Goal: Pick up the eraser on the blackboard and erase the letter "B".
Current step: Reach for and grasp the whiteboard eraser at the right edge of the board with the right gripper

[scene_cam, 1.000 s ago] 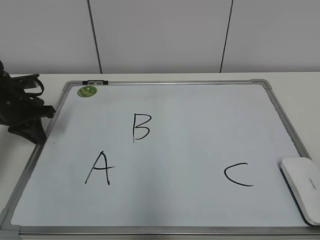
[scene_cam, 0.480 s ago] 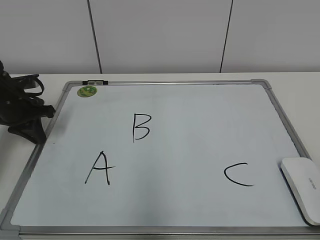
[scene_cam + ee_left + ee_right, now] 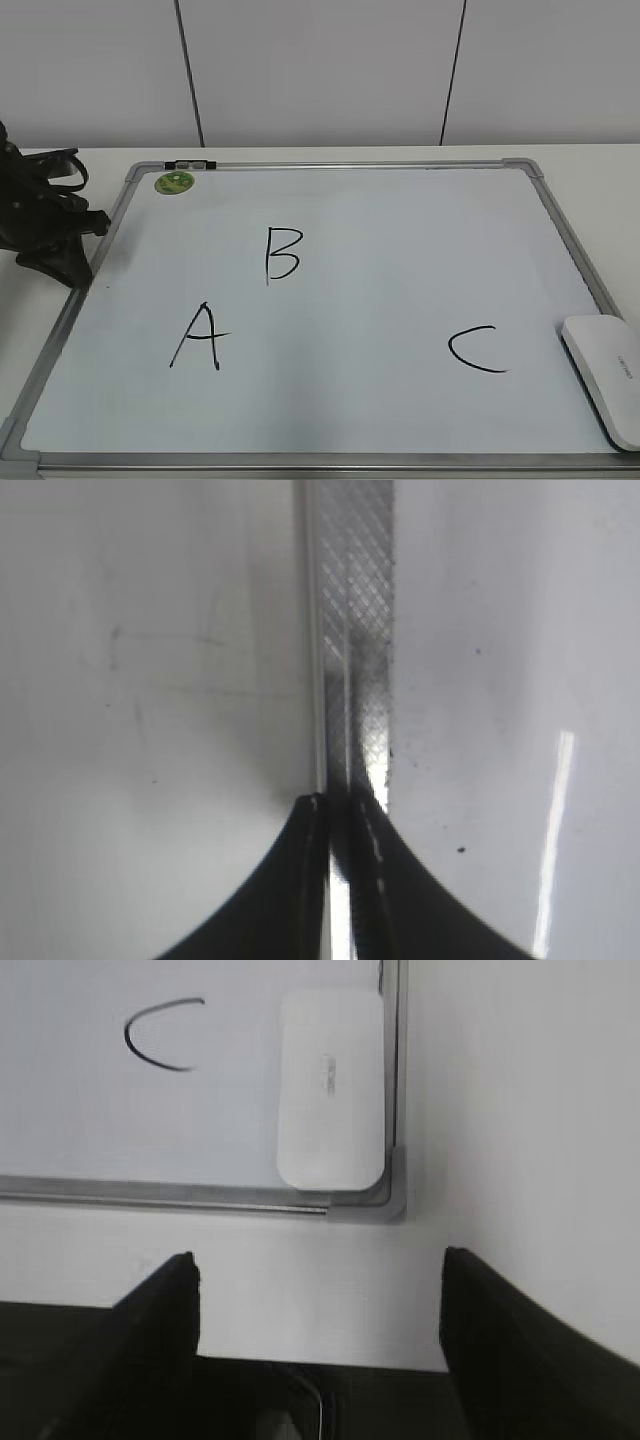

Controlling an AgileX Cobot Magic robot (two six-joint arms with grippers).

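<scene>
The blackboard point(image 3: 400, 250) lies flat on the white table. The letter "B" point(image 3: 283, 254) is drawn left of its centre. The eraser point(image 3: 606, 375) lies on the board's near right corner; it also shows in the right wrist view point(image 3: 330, 1085), just inside the grey corner cap point(image 3: 395, 1188). My right gripper point(image 3: 320, 1272) is open and empty over bare table, a short way in front of that corner, and is out of the exterior view. My left gripper point(image 3: 70, 262) is shut, with its tips point(image 3: 340, 802) on the board's left frame point(image 3: 355, 630).
A black "A" point(image 3: 200, 337) is at the near left and a black "C" point(image 3: 477, 350) near the eraser, also seen in the right wrist view point(image 3: 160, 1035). A green sticker point(image 3: 174, 182) sits at the far left corner. A white panelled wall stands behind the table.
</scene>
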